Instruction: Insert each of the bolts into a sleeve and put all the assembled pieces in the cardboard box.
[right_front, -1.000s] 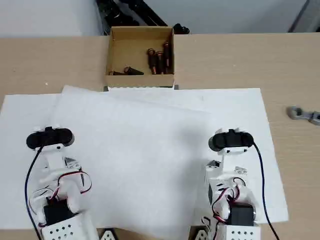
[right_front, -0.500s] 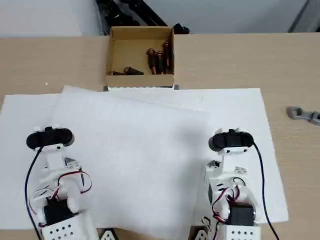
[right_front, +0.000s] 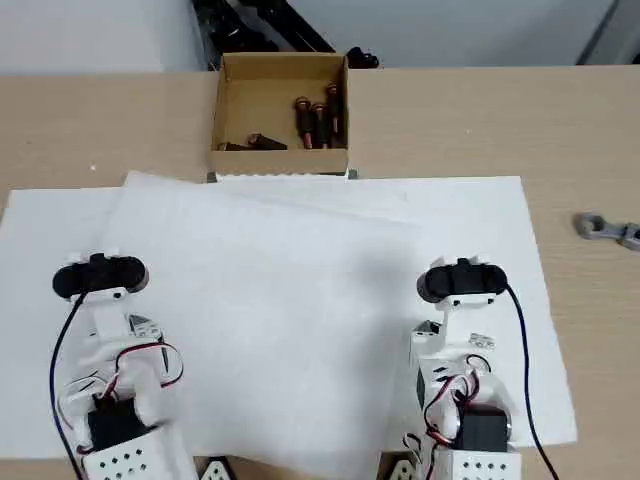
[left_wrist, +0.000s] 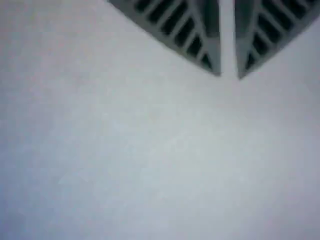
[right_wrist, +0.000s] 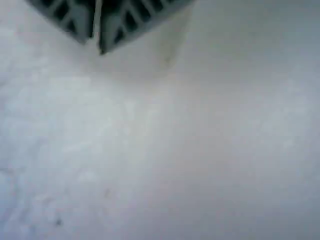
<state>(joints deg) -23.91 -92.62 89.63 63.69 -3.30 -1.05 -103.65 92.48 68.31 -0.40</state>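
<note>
You've got the cardboard box (right_front: 280, 160) at 12 o'clock on the table, with assembled pieces (right_front: 318, 120) lying toward its 3 o'clock wall and two pieces near its 7 o'clock corner. Both arms sit folded over the white sheet (right_front: 290, 300), one at 7 o'clock, one at 5. Left gripper (left_wrist: 227, 75) is empty with its fingers drawn to a narrow slit; right gripper (right_wrist: 97, 47) is empty too, fingers closed.

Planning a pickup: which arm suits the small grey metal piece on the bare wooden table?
Right, probably. The small grey metal piece lies off the white sheet on the right arm's side, far from the left arm.
</note>
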